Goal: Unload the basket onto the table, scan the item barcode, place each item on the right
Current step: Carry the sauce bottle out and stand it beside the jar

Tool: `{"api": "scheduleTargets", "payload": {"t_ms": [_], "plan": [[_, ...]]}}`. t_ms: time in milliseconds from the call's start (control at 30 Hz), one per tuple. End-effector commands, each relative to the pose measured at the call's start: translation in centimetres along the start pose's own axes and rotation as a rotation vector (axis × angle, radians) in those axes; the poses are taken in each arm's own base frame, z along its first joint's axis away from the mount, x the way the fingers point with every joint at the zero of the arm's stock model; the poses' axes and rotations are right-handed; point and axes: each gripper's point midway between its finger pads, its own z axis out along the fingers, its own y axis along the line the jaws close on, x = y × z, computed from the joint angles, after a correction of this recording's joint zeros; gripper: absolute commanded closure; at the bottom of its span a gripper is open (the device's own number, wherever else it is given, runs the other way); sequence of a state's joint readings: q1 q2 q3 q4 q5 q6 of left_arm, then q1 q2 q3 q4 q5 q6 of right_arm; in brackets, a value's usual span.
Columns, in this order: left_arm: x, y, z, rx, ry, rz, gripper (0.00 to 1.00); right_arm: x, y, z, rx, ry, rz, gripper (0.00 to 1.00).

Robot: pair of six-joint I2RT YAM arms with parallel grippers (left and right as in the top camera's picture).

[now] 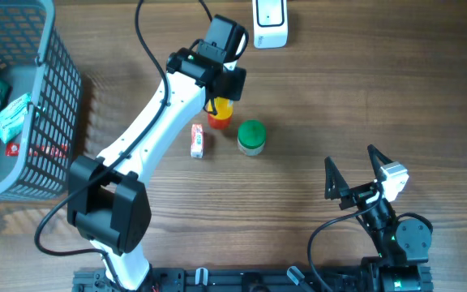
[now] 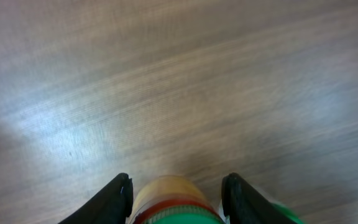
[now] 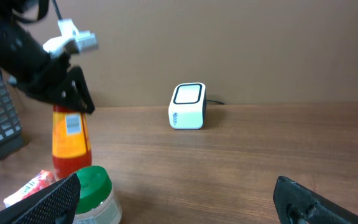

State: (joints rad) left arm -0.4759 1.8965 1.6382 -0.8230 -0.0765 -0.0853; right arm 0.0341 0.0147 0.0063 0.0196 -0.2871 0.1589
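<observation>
Bottle (image 3: 69,138) stands upright, clamped near its top by the left claw (image 2: 176,190), while the right claw (image 1: 350,158) gapes empty.

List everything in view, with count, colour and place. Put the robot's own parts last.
scanner: one, white, far side of the table
bottle: one, orange-yellow with a red base, upright mid-table
jar: one, green lid and pale body, beside the bottle, on the right arm's side
packet: one, red and white, lying flat beside the bottle, on the basket's side
basket: one, grey mesh, the table's left end
pouches: several, mostly green, inside the basket; exact count unclear
table: one, brown wood
left gripper: one, black, closed on the bottle's top
right gripper: one, black, open and empty, near side
</observation>
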Motion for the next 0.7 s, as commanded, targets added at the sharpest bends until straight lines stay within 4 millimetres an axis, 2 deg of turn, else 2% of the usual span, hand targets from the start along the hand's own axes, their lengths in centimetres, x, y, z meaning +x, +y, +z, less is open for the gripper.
{"api": "scheduleTargets", "payload": {"t_ms": [0,167,333,500,633,667], "plan": [[1.8,-0.5,2.2,0.037,0.024,0.021,0.68,-0.2,0.0,0.0,0.000,-0.009,-0.012,0.00],[2.3,-1.0,4.4,0.051,-0.027,-0.032,0.67,-0.2,0.0,0.0,0.000,-0.009,-0.012,0.00],[1.7,-1.1,4.5,0.056,-0.054,-0.079,0.61,-0.2,0.0,0.0,0.000,-0.009,-0.012,0.00],[2.1,-1.2,4.3,0.054,-0.039,-0.075,0.42,-0.2,0.0,0.0,0.001,-0.009,-0.012,0.00],[2.8,-0.9,3.0,0.037,-0.017,-0.070,0.35,-0.2,0.0,0.0,0.001,-0.009,-0.012,0.00],[2.7,-0.8,2.6,0.034,-0.022,-0.070,0.20,-0.2,0.0,0.0,0.000,-0.009,-0.012,0.00]]}}
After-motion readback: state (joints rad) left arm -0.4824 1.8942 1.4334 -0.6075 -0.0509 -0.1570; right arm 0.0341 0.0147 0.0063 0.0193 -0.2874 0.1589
